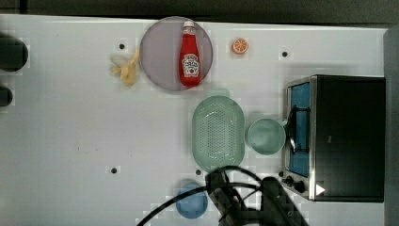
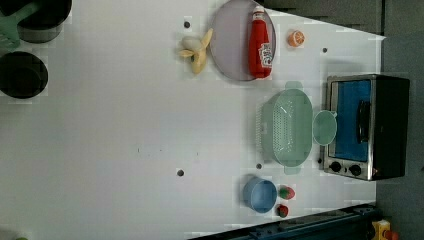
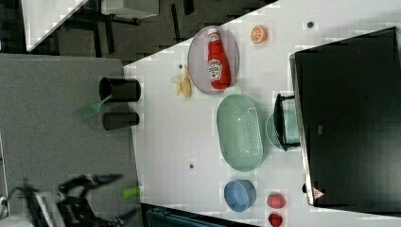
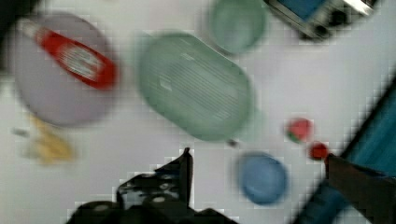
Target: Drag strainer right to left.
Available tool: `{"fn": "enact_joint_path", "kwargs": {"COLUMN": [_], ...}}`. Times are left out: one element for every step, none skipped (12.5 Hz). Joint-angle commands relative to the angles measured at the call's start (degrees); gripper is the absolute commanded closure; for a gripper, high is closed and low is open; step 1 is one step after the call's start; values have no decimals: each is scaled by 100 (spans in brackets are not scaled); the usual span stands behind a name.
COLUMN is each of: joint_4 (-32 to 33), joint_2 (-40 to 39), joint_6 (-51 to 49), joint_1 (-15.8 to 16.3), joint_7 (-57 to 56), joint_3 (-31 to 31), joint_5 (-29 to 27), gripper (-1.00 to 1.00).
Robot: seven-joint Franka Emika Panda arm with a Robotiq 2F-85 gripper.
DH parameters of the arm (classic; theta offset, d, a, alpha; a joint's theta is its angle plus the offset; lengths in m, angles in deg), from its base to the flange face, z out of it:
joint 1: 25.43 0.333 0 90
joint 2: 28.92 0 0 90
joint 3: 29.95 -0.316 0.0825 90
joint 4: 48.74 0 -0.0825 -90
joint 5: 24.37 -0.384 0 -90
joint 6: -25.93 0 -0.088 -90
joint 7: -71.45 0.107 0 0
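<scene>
On a white table (image 1: 70, 132), the pale green strainer (image 1: 218, 133) lies flat and untouched, its dotted bottom facing up, while the Franka arm's gripper (image 4: 257, 161) hangs above with its jaws spread wide and holding nothing. In the wrist view, the strainer sits well ahead of the jaws, apart from both fingers (image 4: 184, 168). A blue cup (image 4: 262, 178) lies between the fingers, lower down on the table, with two small red fruit (image 4: 299, 129) just beyond it. A round green cup (image 1: 266, 136) touches the strainer's far side, next to a toaster oven (image 1: 336, 136) with a blue-tinted door. Past the strainer, a red ketchup bottle (image 1: 190, 55), whose white label reads as Heinz, lies on a greyish-lilac plate (image 1: 160, 56), with a banana (image 1: 127, 68) just beside it. An orange slice (image 1: 240, 45) sits near the table edge.
</scene>
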Motion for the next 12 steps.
{"fn": "enact_joint_path", "kwargs": {"joint_4": [580,782,988,1181,1353,1480,1560,1581,1583,1579,1578,1574], "joint_2": [-1110,-1318,-1547,-1803,-2089,-2398,-2729,-3076,-3426,-3751,-4058,-4355], "joint_6": [689,1069,1494,1966,2449,2946,3427,3841,4210,4516,4791,5064], "joint_1": [43,43,44,43,44,46,49,54,56,58,60,60], "joint_7": [377,538,756,1005,1280,1538,1717,1831,1931,2084,2267,2508], "joint_3": [1,-1,-1,0,-2,-4,-9,-14,-17,-25,-47,-77], "joint_5": [16,15,14,14,15,15,15,15,15,14,14,13], "gripper": [-100,-100,-100,-100,-100,-100,-100,-100,-100,-100,-100,-100]}}
